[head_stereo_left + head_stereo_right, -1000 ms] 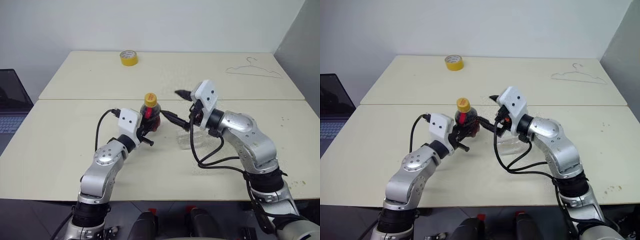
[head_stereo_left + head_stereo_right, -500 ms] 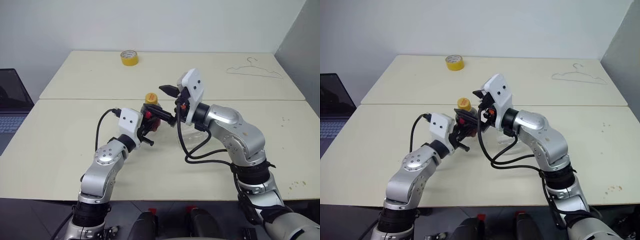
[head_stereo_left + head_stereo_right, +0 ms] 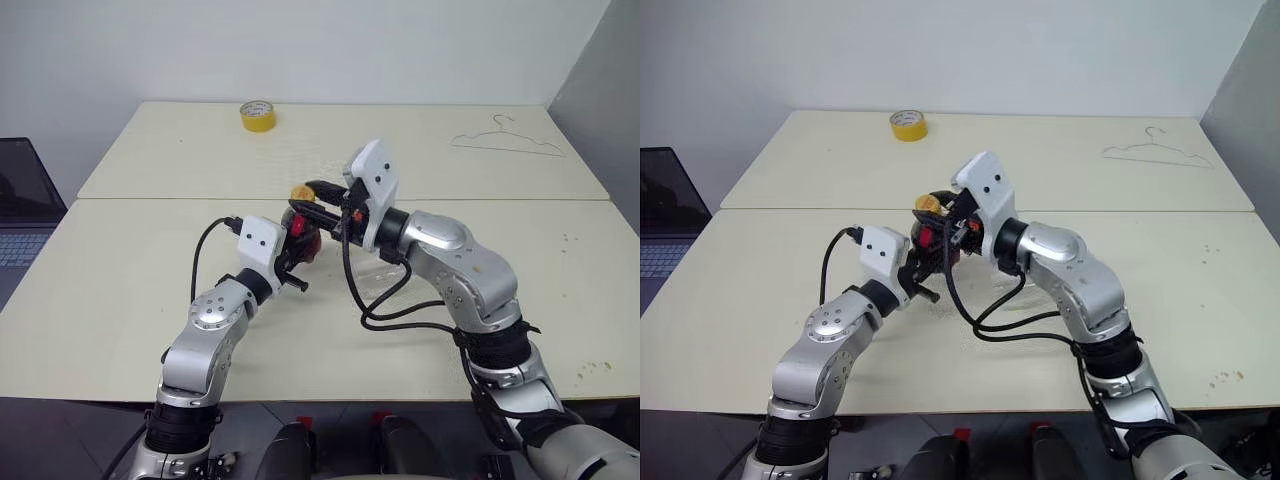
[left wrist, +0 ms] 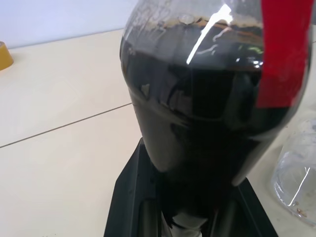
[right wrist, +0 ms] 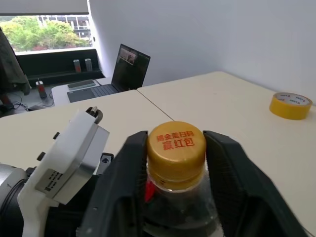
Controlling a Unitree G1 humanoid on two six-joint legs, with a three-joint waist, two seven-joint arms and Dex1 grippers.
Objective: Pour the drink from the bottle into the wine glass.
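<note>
The bottle (image 3: 304,240) is a squat clear one with a red neck label and a yellow cap (image 5: 176,142). It stands upright over the near table, and the dark drink (image 4: 197,138) fills most of its body. My left gripper (image 3: 300,250) is shut on its lower body, with the black fingers (image 4: 129,197) on either side. From the right, my right gripper (image 3: 306,190) comes in level at the top, and its two fingers press on the cap's sides. The wine glass (image 4: 296,182) stands just beside the bottle, mostly hidden behind my right arm in the head views.
A yellow tape roll (image 3: 258,116) lies on the far table, and a wire hanger (image 3: 505,140) at its right end. An open laptop (image 3: 20,210) sits off the left edge. A seam (image 3: 150,199) splits the two tables.
My right gripper has swung left from beside the glass to the bottle's top, and its fingers have closed from wide open onto the yellow cap. The left gripper and bottle stayed put.
</note>
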